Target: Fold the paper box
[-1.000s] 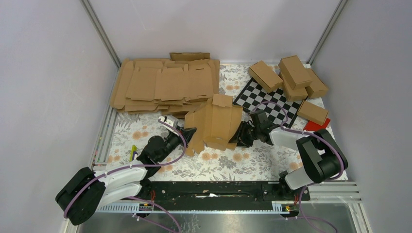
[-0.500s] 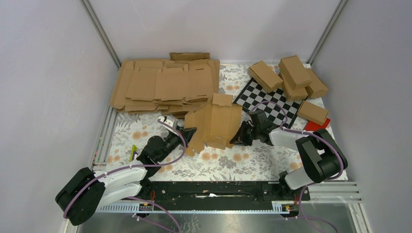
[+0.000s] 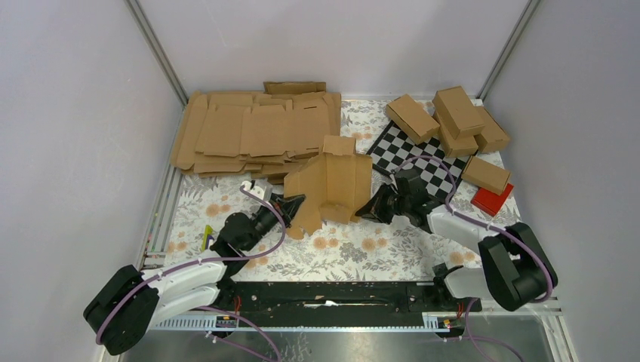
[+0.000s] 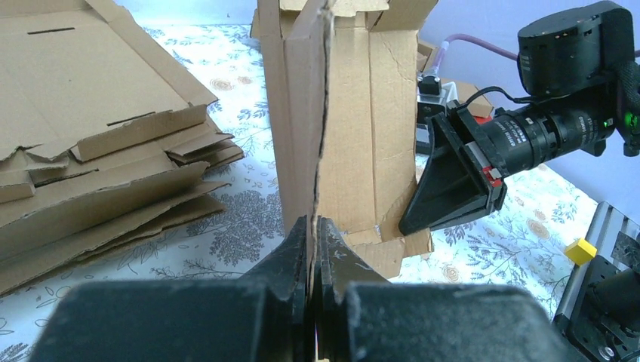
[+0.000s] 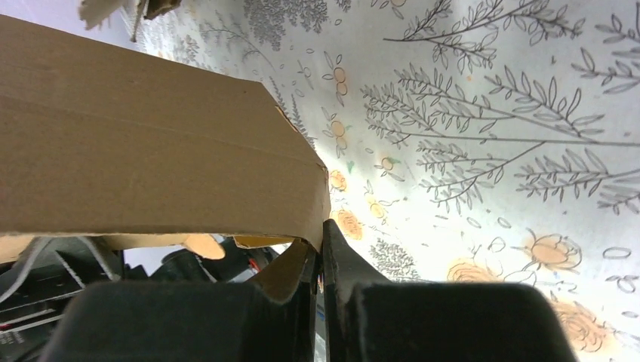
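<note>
2 paper box (image 3: 336, 181) edges between fingers (image 4: 289, 255)

The floral table (image 3: 362, 253) carries flat cardboard sheets (image 3: 256, 132), a checkerboard (image 3: 413, 154), folded cartons (image 3: 487, 173) and a red box (image 3: 492, 200)

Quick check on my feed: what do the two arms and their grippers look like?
Both the left arm and right arm have white links between bulky black joints, each carrying a purple cable. The left gripper and right gripper are matte black with wedge-shaped tapering fingers.
</note>
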{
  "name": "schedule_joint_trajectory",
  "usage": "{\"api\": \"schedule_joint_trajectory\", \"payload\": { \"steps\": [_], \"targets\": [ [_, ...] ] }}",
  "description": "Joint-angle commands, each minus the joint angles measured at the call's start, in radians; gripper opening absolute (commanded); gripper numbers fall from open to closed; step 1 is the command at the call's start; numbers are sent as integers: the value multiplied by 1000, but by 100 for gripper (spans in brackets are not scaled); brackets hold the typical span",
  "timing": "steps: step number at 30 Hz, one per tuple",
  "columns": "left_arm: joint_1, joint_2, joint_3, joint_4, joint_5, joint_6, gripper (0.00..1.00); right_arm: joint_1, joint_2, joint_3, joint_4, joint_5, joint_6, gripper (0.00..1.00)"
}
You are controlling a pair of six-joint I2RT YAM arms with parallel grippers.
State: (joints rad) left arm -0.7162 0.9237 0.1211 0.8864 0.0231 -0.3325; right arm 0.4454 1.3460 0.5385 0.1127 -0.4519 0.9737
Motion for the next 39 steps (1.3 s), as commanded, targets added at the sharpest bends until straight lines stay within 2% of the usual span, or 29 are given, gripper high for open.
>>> {"api": "schedule_joint_trajectory", "payload": {
  "steps": [1,4,8,13,20,28,36,39],
  "targets": [
    [-14,-6,-15,28,41,12,0,3,-84,-33,85,51,139,1],
    [-19,-2,-17,39,54,8,0,3,-91,-58,172,34,168,0],
    [-23,10,-21,70,79,-4,0,3,-31,-36,174,-5,151,0],
    [-34,21,-19,73,83,-1,0,3,17,-45,265,-50,225,0],
    [-50,1,-12,17,22,20,0,3,-44,-63,342,-45,353,0],
    [-61,-14,-15,7,14,28,0,2,-115,-117,405,-38,516,0],
    [-63,-49,-29,-17,-40,32,0,-26,-195,-138,398,-7,562,0],
    [-62,-56,-31,-31,-79,32,0,-30,-227,-192,480,4,631,0]
  ]
}}
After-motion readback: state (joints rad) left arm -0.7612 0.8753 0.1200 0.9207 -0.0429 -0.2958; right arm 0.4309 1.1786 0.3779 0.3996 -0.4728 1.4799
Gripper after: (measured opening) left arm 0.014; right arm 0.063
